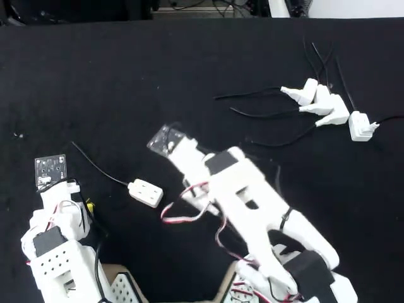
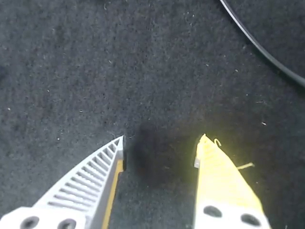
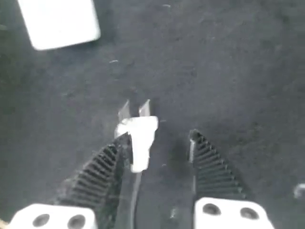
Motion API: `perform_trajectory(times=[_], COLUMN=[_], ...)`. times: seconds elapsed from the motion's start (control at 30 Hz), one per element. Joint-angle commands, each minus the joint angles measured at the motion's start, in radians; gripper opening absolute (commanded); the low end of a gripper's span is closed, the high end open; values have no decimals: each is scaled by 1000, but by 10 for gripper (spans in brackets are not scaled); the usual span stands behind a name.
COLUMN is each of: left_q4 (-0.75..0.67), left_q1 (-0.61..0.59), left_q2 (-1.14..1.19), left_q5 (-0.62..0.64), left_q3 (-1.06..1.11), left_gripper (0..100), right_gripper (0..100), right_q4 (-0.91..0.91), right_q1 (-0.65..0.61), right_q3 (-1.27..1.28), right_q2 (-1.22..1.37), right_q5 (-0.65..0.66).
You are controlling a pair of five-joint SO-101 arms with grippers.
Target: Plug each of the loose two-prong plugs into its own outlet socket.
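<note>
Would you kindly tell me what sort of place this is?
Probably a robotics lab bench: a black-covered table, two white robot arms, and loose plugs with an outlet block laid out.

Black, lint-flecked cloth [image 1: 95,69] covers the whole table; along the top frame edge a dark strip with tangled cables [image 1: 218,7], white panel [image 1: 353,7] upper right.

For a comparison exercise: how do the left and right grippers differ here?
The left gripper has bare cloth between its fingers; the right gripper has a two-prong plug there, leaning on one finger. Ahead of the left lies a black cable; ahead of the right, the outlet socket. Both are open.
</note>
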Motion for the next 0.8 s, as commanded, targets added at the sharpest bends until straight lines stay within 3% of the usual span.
perform_trajectory(times=[0.0, 0.1, 0.17, 0.6, 0.77], left_q4=[0, 2, 2, 2, 2], left_q1=[-10, -10, -10, -5, -4], left_q2=[-8, -8, -8, -8, -8], left_q5=[-8, -8, -8, -8, -8], left_q3=[-8, -8, -8, -7, -7], left_gripper=[249, 249, 249, 249, 249], right_gripper=[188, 188, 188, 187, 187], right_q4=[-11, 31, 75, 35, -63], right_q1=[107, 149, 124, -48, -15], right_q3=[-91, -71, -38, 127, 206], right_q2=[2, 1, 1, 1, 1], right_q5=[118, 301, 356, 239, 241])
